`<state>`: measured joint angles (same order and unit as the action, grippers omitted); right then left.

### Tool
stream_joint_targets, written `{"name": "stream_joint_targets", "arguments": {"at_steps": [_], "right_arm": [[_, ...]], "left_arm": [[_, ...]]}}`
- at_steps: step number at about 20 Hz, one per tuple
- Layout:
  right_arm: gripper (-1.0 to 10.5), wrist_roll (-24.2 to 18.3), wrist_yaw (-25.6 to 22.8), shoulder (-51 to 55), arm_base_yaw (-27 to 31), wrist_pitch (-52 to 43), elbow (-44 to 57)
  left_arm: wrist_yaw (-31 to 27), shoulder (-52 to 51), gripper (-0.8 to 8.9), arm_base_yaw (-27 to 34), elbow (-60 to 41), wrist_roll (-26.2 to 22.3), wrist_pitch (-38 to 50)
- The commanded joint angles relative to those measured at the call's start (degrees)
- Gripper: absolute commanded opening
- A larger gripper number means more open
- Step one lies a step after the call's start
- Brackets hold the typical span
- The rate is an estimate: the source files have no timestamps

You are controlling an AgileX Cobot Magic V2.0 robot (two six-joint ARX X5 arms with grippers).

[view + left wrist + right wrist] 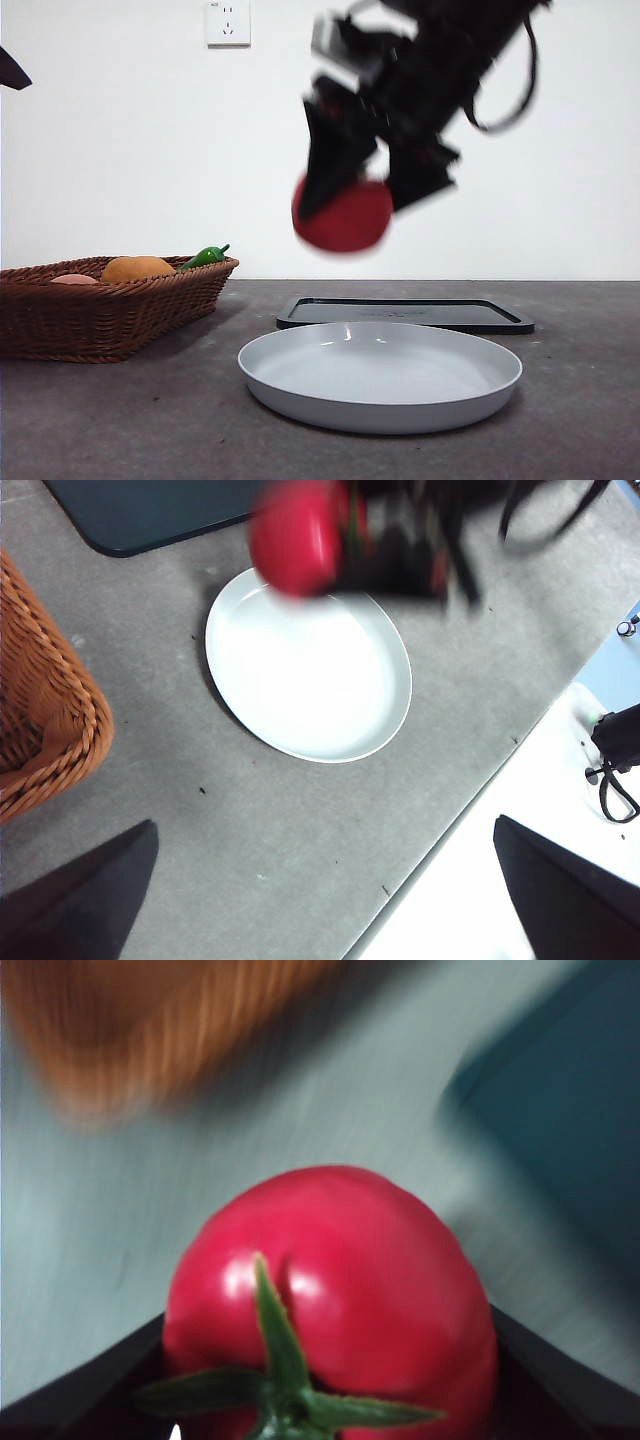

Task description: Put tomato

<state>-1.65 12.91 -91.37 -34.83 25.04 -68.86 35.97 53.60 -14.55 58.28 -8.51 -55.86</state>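
- The right gripper (372,190), a blurred black two-jawed claw, hangs in mid-air and clamps a glossy red round tomato (345,215) between its jaws.
- In the right wrist view the tomato (335,1300) fills the space between the two black fingers (70,1395), its dark green star-shaped stem pointing back toward the camera.
- The tomato hangs from the fingertips, well above the table and touching nothing else.
- Directly below the gripped tomato sits a shallow round light-grey plate (470,390), resting flat on the dark grey table (120,420).
- Just behind the plate, farther from the front camera, lies a flat black rectangular tray (500,318).
- Off to one side of the right gripper, well apart from it, stands a brown woven wicker basket (90,315).
- The basket holds an orange round fruit (137,267), a green pepper (207,255) poking over the rim, and a pale pinkish object (74,279) that is mostly hidden.
- The left gripper (320,900) waits high over the table, its two black fingers (80,900) spread wide apart with nothing between them.
- From the left wrist view, the plate (300,710) lies beyond those open fingers, the basket's rim (60,720) is off to one side, and the right gripper (400,540) with the tomato (297,535) hovers over the plate's far edge.
- A white wall socket (228,22) sits on the white wall behind.
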Motion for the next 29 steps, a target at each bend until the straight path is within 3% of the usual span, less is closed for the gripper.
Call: {"name": "stream_joint_targets", "arguments": {"at_steps": [1, 12, 26, 29], "right_arm": [[2.0, -0.1, -3.5, -1.2, 2.0, -0.2, -4.1], [2.0, -1.0, -3.5, -21.3, 12.9, -0.6, -21.8], [2.1, -2.1, -3.3, -33.2, 14.3, -1.4, -26.6], [3.5, -2.1, -3.3, -33.2, 14.3, -0.8, -26.6]], "left_arm": [[0.3, 0.3, 5.61, -0.2, 1.2, -1.1, 0.6], [0.3, 0.3, 5.61, -0.2, 1.2, -1.1, 0.5], [0.3, 0.3, 5.61, -0.2, 1.2, -1.1, 0.5], [0.3, 0.3, 5.61, -0.2, 1.2, -1.1, 0.5]]}}
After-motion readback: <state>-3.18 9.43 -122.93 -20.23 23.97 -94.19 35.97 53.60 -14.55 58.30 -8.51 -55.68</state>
